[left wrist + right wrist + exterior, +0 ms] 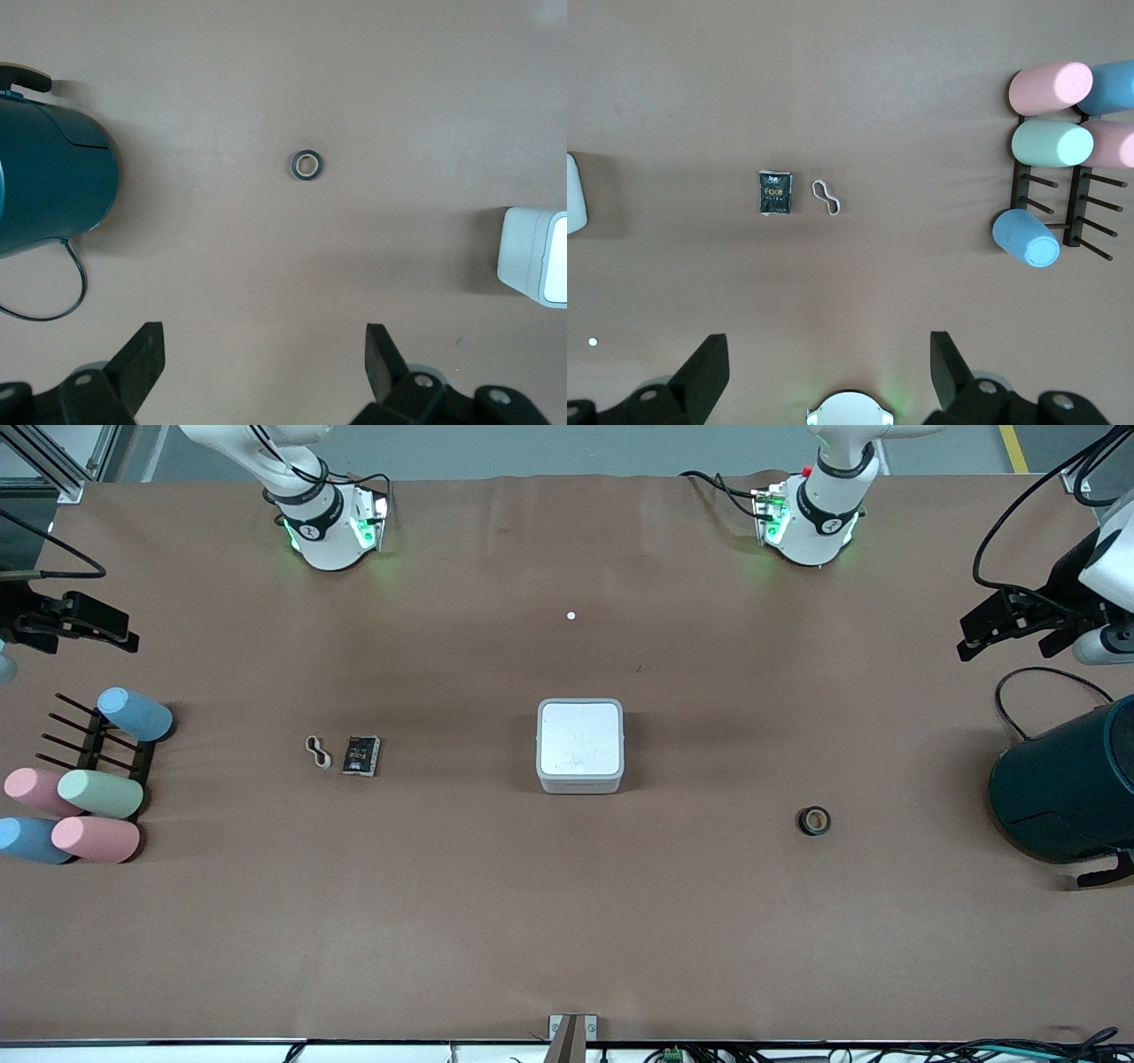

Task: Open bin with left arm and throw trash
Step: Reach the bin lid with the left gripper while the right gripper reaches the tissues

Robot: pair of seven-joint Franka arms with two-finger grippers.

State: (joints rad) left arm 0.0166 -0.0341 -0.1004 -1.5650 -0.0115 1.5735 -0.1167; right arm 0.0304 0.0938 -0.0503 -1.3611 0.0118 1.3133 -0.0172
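The white square bin (580, 746) sits mid-table with its lid shut; its edge shows in the left wrist view (534, 266) and the right wrist view (572, 193). The black snack packet (361, 755) (774, 193) and the beige looped band (318, 752) (826, 197) lie side by side toward the right arm's end. The black tape roll (814, 820) (307, 165) lies toward the left arm's end, nearer the front camera than the bin. My left gripper (967, 639) (264, 354) hangs open and empty over the table's left-arm end. My right gripper (120, 627) (828, 363) hangs open and empty over the right-arm end.
A large dark teal cylinder (1067, 788) (49, 190) with a black cable lies at the left arm's end. A black rack (97, 748) with several pastel cylinders (99, 793) (1050, 142) stands at the right arm's end. A small white dot (570, 615) lies between the arm bases.
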